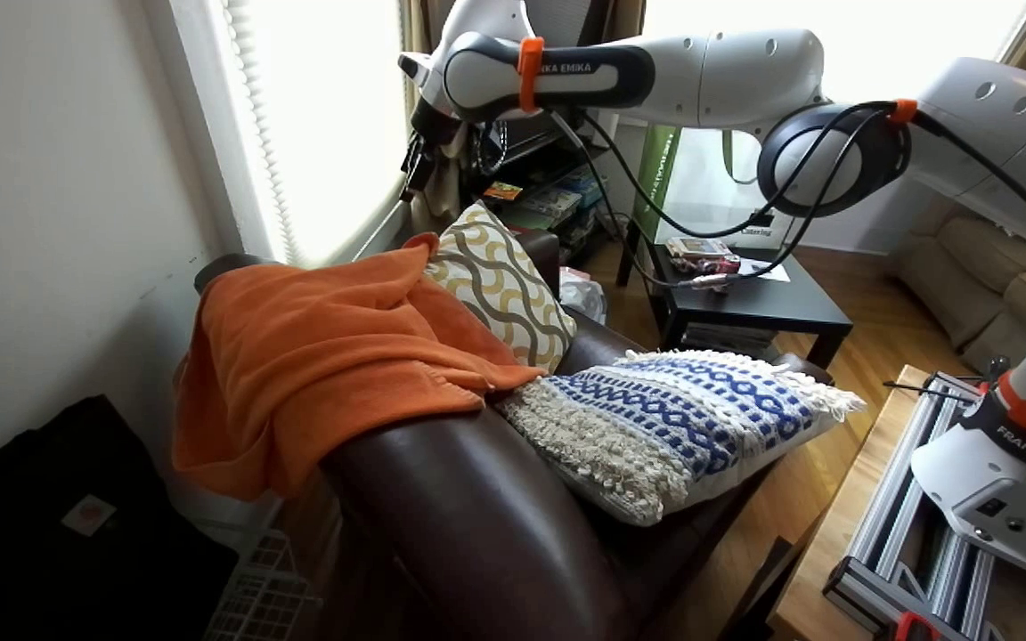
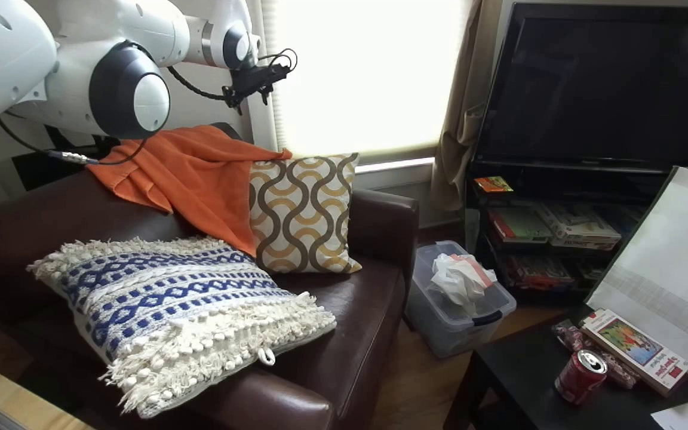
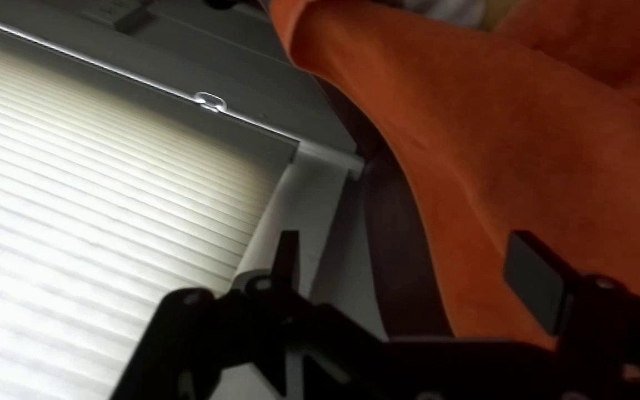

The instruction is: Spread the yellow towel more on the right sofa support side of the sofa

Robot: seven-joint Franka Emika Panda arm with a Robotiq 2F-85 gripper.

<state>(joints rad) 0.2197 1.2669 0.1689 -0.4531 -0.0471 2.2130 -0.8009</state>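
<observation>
The yellow towel, an orange cloth [image 1: 299, 356], lies draped and folded over the rounded, padded dark brown support side [image 1: 477, 499] of the sofa [image 2: 326, 304]. One end reaches the patterned pillow. The towel also shows in an exterior view [image 2: 194, 167] and in the wrist view [image 3: 531, 144]. A strip of dark leather [image 3: 403, 244] is bare beside its edge. My gripper [image 1: 410, 182] is open and empty, above the towel at the window end; it also shows in an exterior view [image 2: 252, 106]. In the wrist view [image 3: 403, 250], one finger overlaps the towel, the other the window frame.
A patterned pillow [image 2: 302, 215] stands against the towel. A blue and white fringed cushion [image 2: 183, 298] lies on the sofa. The window blind [image 3: 103, 183] and wall are close to the gripper. A black table [image 1: 771, 294] and plastic bin [image 2: 451, 322] stand beyond the sofa.
</observation>
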